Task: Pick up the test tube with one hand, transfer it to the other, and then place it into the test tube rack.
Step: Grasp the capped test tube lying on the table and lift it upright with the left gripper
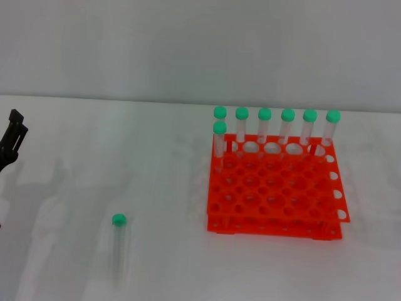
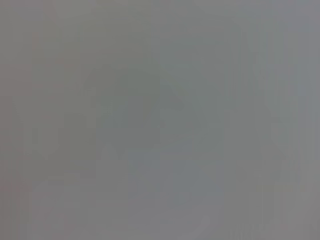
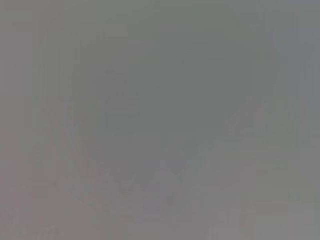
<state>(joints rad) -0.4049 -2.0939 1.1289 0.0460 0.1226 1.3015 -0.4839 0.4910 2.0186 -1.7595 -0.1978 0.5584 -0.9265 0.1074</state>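
A clear test tube with a green cap lies flat on the white table, near the front left, cap pointing away from me. The orange-red test tube rack stands to its right, with several green-capped tubes upright along its back row and one in the second row at the left. My left gripper shows only as black fingers at the far left edge of the head view, well apart from the lying tube. The right gripper is out of view. Both wrist views show only plain grey.
The white table stretches between the lying tube and the rack. A pale wall runs along the back.
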